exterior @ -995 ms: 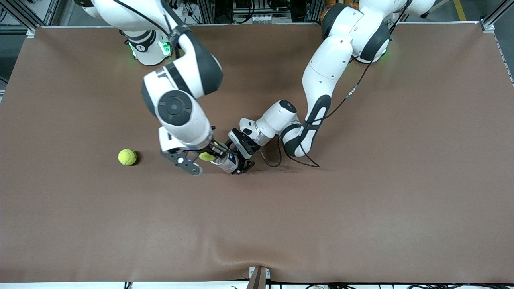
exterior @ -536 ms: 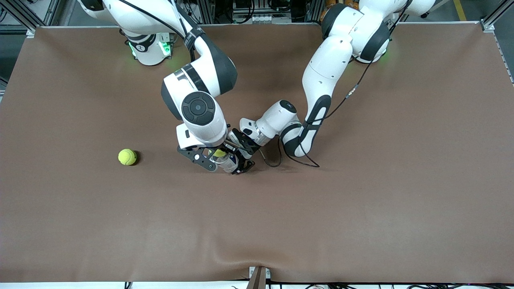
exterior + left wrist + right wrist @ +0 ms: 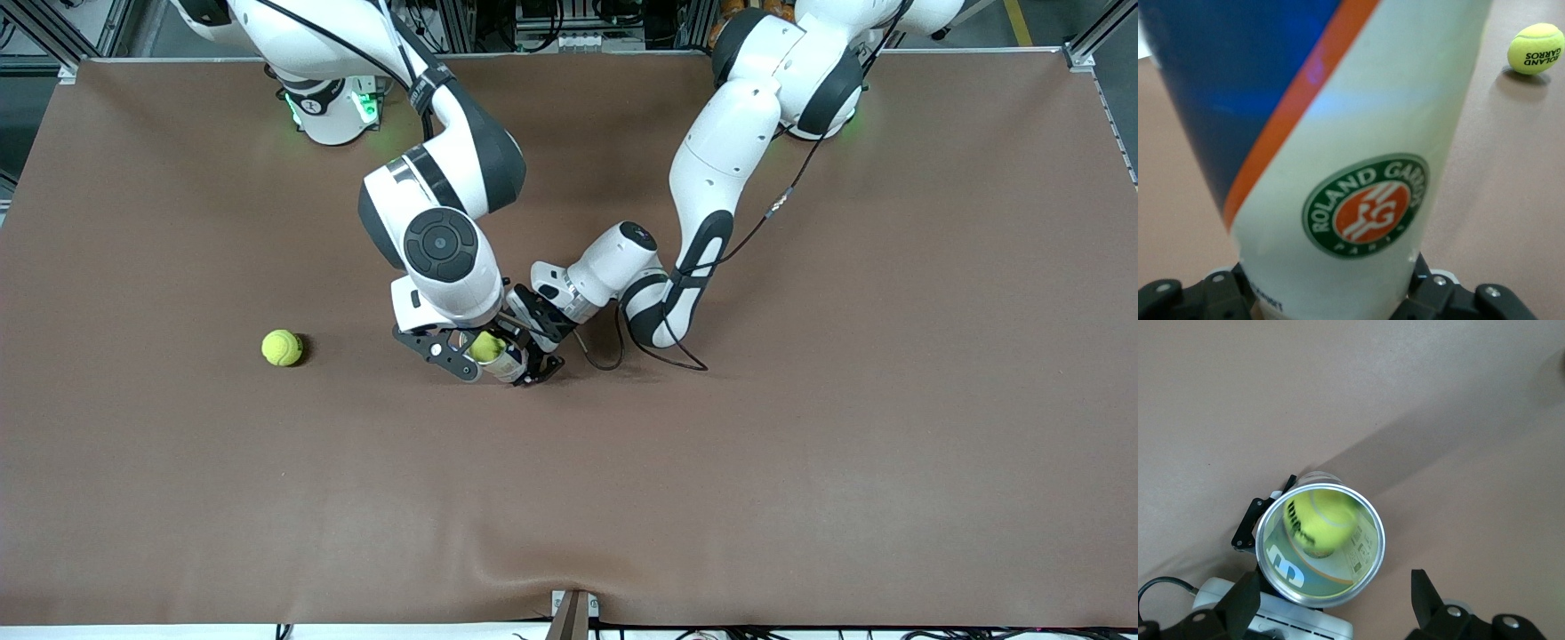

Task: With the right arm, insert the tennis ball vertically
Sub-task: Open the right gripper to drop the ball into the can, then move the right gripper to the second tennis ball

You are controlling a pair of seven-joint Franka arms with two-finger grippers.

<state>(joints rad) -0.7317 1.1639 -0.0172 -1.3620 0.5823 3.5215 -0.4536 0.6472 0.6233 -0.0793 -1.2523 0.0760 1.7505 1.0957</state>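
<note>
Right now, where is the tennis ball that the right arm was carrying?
The tennis ball is inside the open mouth of the upright can, which the left gripper holds mid-table, directly under the open right gripper.

Table [image 3: 800,462] is covered by a brown mat, slightly rippled at the camera-side edge. Aluminium frame rails [image 3: 569,40] and cabling are seen along the base-side edge.

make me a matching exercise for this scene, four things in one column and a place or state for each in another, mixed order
1. left gripper
2. right gripper
3. falling tennis ball
4. lone tennis ball

a. inside the tube's mouth
b. on the table, toward the right arm's end
c. shut on the tube
d. open, over the tube

Pairs: 1-c, 2-d, 3-a, 4-b
</note>
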